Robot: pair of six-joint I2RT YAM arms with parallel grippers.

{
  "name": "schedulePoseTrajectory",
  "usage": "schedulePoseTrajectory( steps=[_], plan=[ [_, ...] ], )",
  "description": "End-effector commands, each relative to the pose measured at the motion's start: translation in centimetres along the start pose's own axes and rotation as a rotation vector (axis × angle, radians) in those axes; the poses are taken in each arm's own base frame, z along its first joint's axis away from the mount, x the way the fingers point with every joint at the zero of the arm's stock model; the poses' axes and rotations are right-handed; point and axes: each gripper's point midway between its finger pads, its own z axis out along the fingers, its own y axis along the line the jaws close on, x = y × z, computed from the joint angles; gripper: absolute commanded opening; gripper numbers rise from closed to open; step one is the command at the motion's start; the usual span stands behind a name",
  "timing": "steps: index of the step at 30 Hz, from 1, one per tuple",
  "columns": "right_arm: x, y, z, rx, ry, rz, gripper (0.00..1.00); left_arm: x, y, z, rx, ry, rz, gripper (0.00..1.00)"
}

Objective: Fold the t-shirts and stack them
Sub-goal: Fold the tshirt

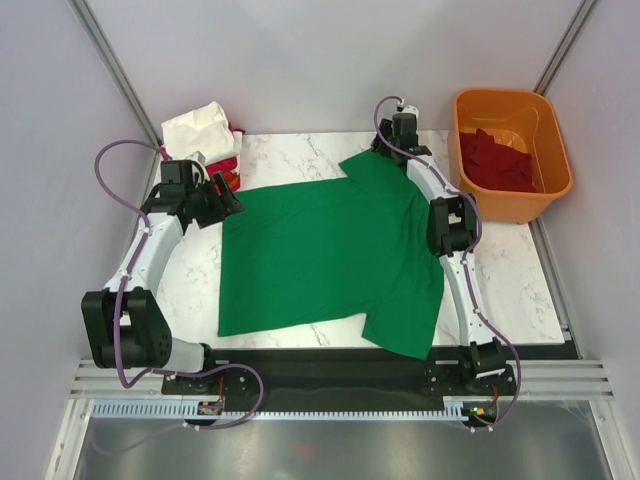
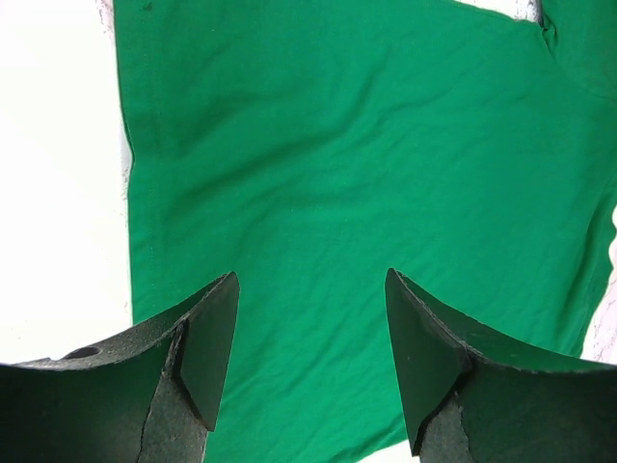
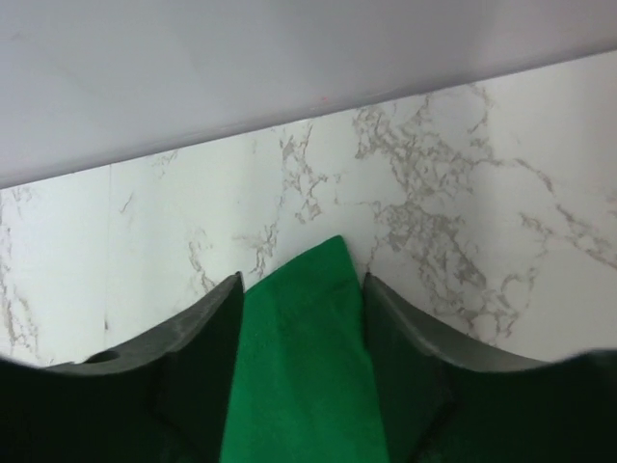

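Both sets of jaws stand apart. From the left wrist, the left gripper hangs spread over the green t-shirt, with smooth cloth filling the whole gap between its two dark fingers. From overhead, this gripper sits at the shirt's left edge, near the far corner on that side.

The right gripper reaches to the far side of the table. A pointed corner of the shirt's far sleeve shows between its parted fingers, poking just past the tips onto the bare marble. I cannot tell whether the fingers actually touch the cloth.

The green t-shirt lies open and mostly flat across the middle of the marbled table, one sleeve at the far edge and the other at the near edge, right by the right arm.

Off the far left corner sits a rumpled pile of shirts, cream-white on top with red and orange peeking out beneath. To the right of the table, an orange plastic tub holds dark maroon shirts.
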Motion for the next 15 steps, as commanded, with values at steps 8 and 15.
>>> schedulePoseTrajectory(
  steps=[8,15],
  plan=[
    [3.2,1.5,0.0,-0.036,0.081,0.036,0.15,-0.3,0.2,-0.1,-0.009,-0.024,0.044,0.7],
    [-1.7,1.6,-1.4,-0.018,-0.016,0.074,0.0,-1.3,3.6,2.6,-0.178,0.001,0.064,0.8]
  ],
)
